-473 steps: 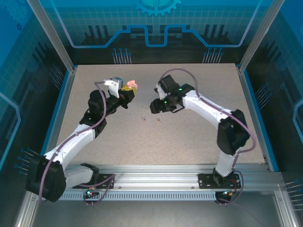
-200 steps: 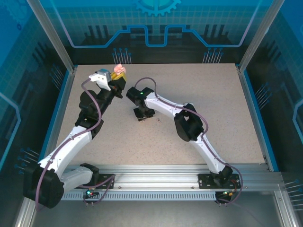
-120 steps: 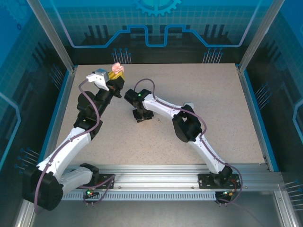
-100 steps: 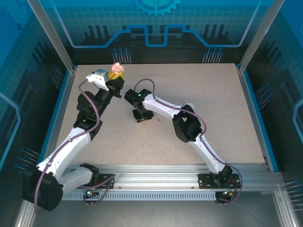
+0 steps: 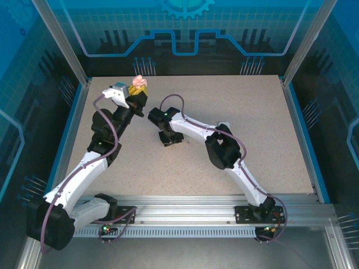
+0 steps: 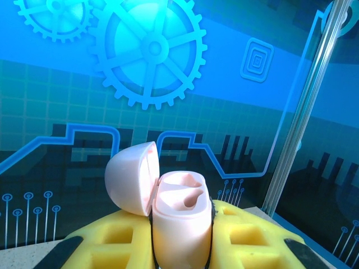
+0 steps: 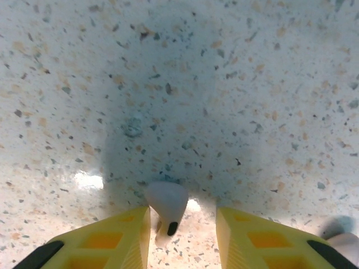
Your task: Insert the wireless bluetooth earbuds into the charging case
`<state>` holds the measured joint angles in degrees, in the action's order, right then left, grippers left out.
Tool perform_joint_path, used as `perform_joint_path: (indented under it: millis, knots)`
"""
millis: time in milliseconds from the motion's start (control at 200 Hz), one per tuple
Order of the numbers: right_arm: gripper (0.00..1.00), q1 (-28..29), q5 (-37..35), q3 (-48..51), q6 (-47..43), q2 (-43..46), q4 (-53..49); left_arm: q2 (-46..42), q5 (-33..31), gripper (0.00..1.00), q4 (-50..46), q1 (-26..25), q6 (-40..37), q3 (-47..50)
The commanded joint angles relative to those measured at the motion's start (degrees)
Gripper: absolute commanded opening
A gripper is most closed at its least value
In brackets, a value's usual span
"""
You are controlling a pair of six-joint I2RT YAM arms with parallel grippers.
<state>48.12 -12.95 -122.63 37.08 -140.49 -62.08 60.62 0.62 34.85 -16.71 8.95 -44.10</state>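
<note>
Right tool is held open astride one earbud on the table, left of centre. The earbud sits off-centre and could be flicked away if pinched unevenly. Left tool is clamped on the case, lid open, above the far edge.

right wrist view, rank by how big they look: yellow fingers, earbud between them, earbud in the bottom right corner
1. yellow fingers, both alike and nearest the camera
2. earbud between them
3. corner earbud, though the frame cuts it off, so unsure
</note>
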Motion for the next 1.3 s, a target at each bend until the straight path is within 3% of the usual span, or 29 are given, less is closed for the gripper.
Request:
perform_joint_path:
  millis: [0,180,635,1296]
  knots:
    - [0.36,0.57,-0.72,0.72,-0.18,1.94,-2.51,-0.85,-0.62,0.0,1.52,0.3,0.02,0.54]
    - [0.38,0.41,0.88,-0.77,-0.5,2.23,-1.18,-0.74,-0.62,0.0,1.55,0.27,0.08,0.53]
    - [0.4,-0.5,0.35,-8.08,9.26,-2.31,-4.14,-0.27,-0.63,0.0,2.19,0.25,0.24,0.78]
    - [0.35,-0.59,-0.72,-9.64,9.92,-6.82,-5.28,-0.34,-0.84,0.0,2.94,0.27,0.45,1.46]
